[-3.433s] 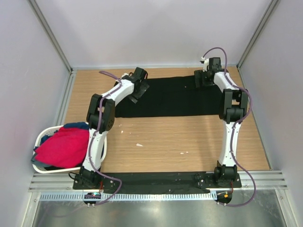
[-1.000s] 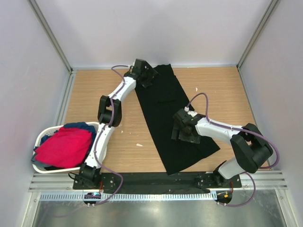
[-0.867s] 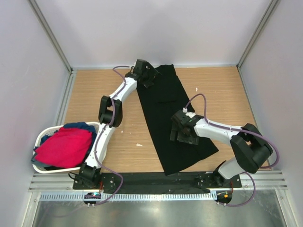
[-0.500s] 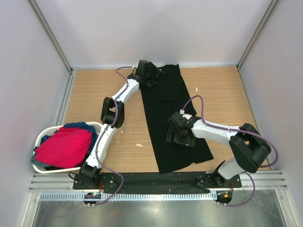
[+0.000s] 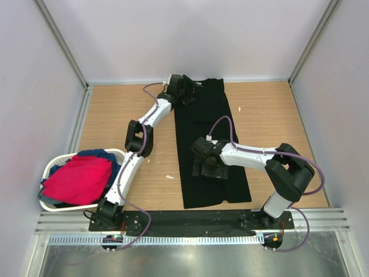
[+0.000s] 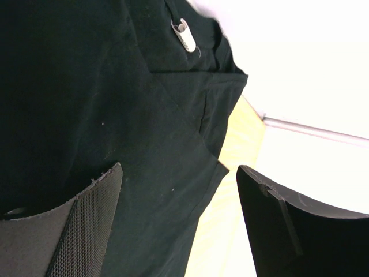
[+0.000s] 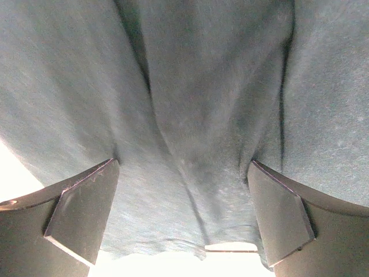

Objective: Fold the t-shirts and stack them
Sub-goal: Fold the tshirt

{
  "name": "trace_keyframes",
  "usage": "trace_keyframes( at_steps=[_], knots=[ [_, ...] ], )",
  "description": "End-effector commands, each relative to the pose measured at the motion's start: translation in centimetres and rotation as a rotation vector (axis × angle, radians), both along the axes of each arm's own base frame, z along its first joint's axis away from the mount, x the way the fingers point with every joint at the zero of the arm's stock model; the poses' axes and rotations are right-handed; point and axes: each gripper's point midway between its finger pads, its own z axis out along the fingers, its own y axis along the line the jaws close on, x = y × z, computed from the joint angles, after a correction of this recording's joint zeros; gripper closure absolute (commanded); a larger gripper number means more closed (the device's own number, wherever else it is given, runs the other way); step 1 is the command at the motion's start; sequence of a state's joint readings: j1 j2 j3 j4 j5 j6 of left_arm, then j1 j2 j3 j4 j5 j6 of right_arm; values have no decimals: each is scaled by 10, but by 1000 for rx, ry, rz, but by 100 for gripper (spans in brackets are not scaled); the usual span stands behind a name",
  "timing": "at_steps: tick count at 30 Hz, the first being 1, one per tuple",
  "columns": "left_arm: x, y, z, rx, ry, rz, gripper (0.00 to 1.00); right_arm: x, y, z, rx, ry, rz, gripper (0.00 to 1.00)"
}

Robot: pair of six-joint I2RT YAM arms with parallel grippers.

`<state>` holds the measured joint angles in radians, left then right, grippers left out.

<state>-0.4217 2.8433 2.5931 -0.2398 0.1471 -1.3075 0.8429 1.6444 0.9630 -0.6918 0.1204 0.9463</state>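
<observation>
Black cloth, top view: the black t-shirt (image 5: pixel 211 124) lies as a long narrow strip on the wooden desk (image 5: pixel 115 115), running from the far edge toward the near edge between the two arms.
Left arm, top view: the left end effector (image 5: pixel 189 93) sits at the strip's far left corner. It is dark against dark cloth, so its jaws cannot be made out from above.
Right arm, top view: the right end effector (image 5: pixel 203 168) is about midway across the strip, in the nearer half. Its body hides the cloth beneath it.
Basket, top view: a white basket (image 5: pixel 51 167) stands at the desk's near left, partly covered by the left arm. A red t-shirt (image 5: pixel 78 180) is heaped on top. A blue t-shirt (image 5: pixel 95 153) shows only as a rim behind it, and whatever lies deeper is hidden.
Left wrist view: the jaws stand wide apart with nothing pinched. The mesh-padded finger (image 6: pixel 86 225) is over the black cloth and the other is beyond the shirt's edge. Both are cut off by the bottom of the frame.
Label: a small white neck label (image 6: pixel 184 33) at the collar is curled up, and no writing can be read.
Right wrist view: cloth fills the frame and looks washed-out grey. The fingers (image 7: pixel 86 210) are spread fully, with a raised crease running between them. The tips rest on the cloth. Beyond the hem everything is glare.
</observation>
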Motion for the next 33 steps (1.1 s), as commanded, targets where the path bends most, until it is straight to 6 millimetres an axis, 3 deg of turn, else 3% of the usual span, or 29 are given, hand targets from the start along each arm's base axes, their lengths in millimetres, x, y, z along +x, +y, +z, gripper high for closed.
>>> trace_keyframes(
  at_steps=[1,8,12,15,16,17,18,19,20,21,22,23,24,27,28,29,30,31,32,33],
  knots=[
    [2,-1,-28,6,24,24,17,-11,4,1,-8,48,5,0],
    [11,1,-23,-23,-5,48,16,-27,3,1,25,97,-11,0],
    [12,6,-20,-17,-10,36,16,-25,8,2,26,97,13,0],
    [11,9,-2,-7,-38,-2,16,-18,17,15,43,82,42,0],
    [10,13,1,5,-41,-16,15,-7,25,28,63,44,55,0],
    [9,14,32,8,-89,-32,15,0,28,38,64,10,92,0],
    [8,18,45,40,-127,-51,15,14,36,62,85,-45,106,0],
    [7,22,56,57,-149,-61,13,28,33,75,61,-104,111,0],
    [5,25,97,51,-210,-68,12,39,32,88,54,-143,132,0],
    [4,27,117,53,-246,-77,10,46,27,102,41,-170,132,0],
    [4,32,136,66,-289,-84,7,66,24,125,63,-231,104,0],
    [1,36,160,60,-327,-90,5,76,19,137,69,-257,92,0],
    [-3,44,198,54,-386,-85,0,84,11,155,85,-295,84,0],
    [-21,65,262,78,-465,-79,0,110,-34,169,81,-336,-23,0],
    [-28,69,271,91,-466,-82,0,113,-48,177,79,-363,-48,0],
    [-35,72,274,129,-466,-98,0,114,-60,179,64,-372,-68,0],
    [-47,75,254,160,-384,-125,0,120,-84,180,27,-391,-126,1],
    [-66,78,271,166,-389,-142,0,115,-99,169,-9,-373,-137,0],
    [-80,80,259,185,-336,-165,0,112,-112,171,-17,-386,-161,0],
    [-99,78,215,213,-223,-195,2,107,-134,157,-59,-357,-198,0]
  ],
)
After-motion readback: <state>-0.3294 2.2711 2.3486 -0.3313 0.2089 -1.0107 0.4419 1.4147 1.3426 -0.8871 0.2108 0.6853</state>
